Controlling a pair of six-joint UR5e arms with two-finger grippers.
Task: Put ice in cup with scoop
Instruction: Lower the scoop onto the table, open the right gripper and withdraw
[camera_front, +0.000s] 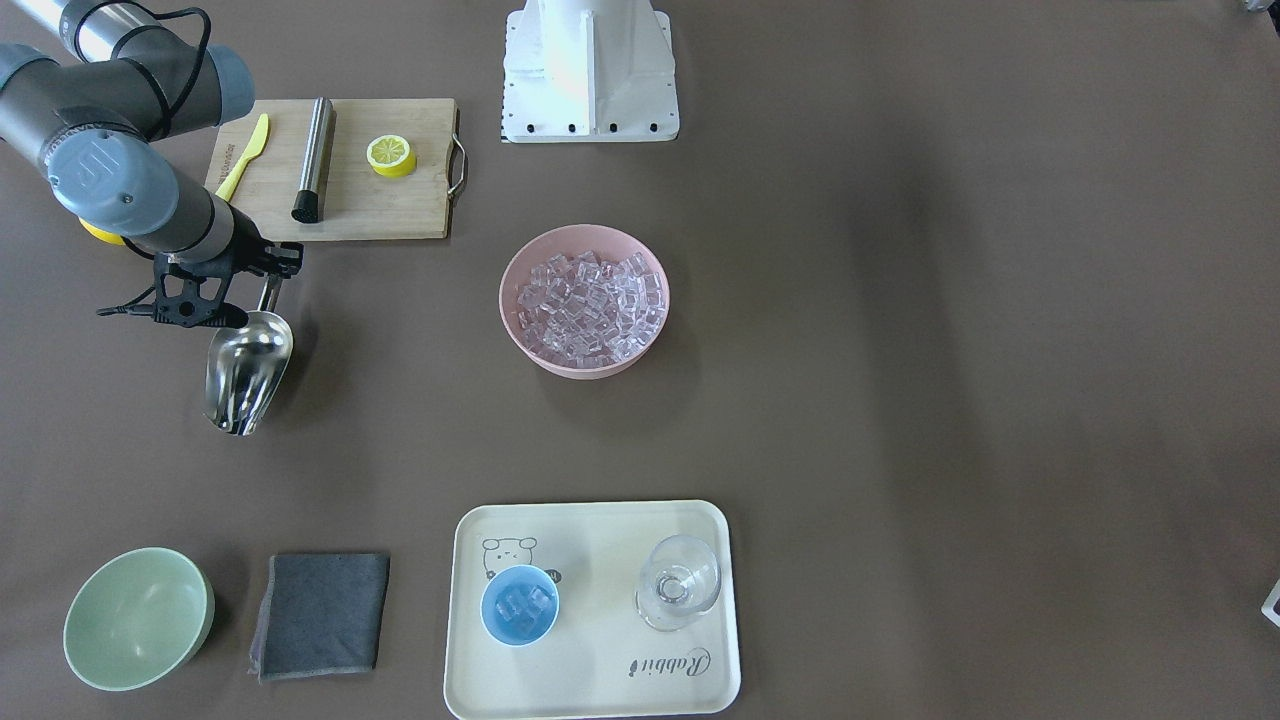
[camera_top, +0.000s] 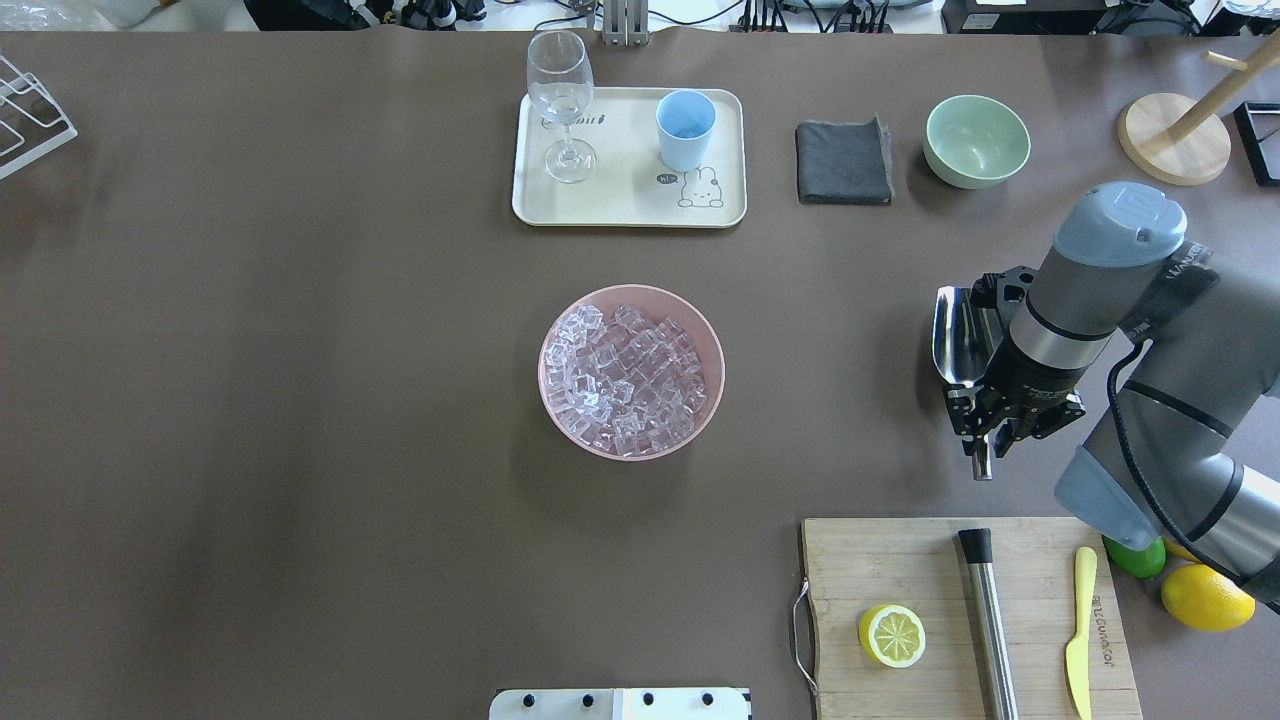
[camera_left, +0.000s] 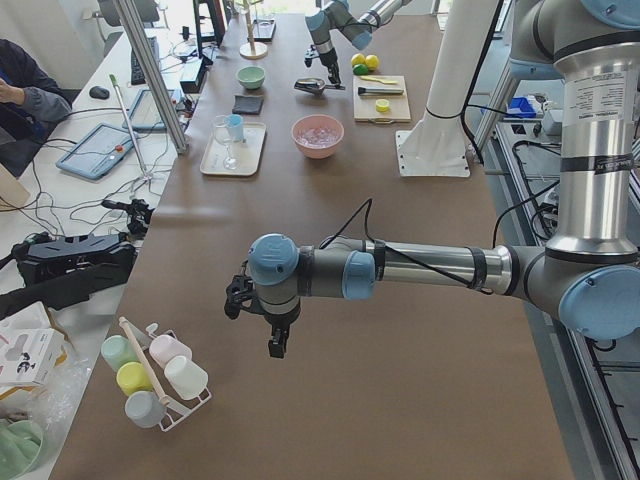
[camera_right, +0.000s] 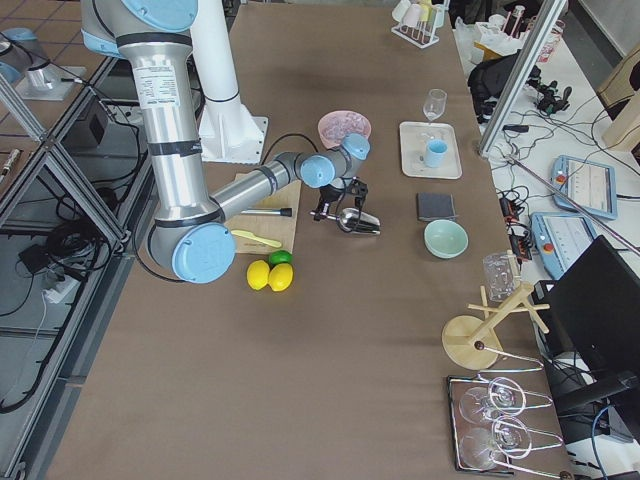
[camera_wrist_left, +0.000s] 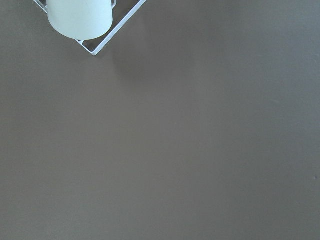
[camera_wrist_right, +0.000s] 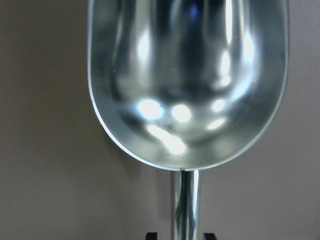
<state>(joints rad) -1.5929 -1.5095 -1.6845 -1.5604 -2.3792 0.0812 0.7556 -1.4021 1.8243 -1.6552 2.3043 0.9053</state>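
Note:
The steel scoop lies low over the table beside the cutting board, trough empty, as the right wrist view shows. My right gripper stands over its rod handle, fingers on either side with a small gap showing, so it looks slightly open. The ice fills a pink bowl at mid-table. The light-blue cup stands on a cream tray and holds a few cubes. My left gripper hovers far off at the table's other end; I cannot tell whether it is open.
A clear stemmed glass shares the tray. A grey cloth and a pale green bowl lie beside it. The cutting board holds a steel cylinder, a lemon half and a yellow knife. A cup rack lies near my left gripper.

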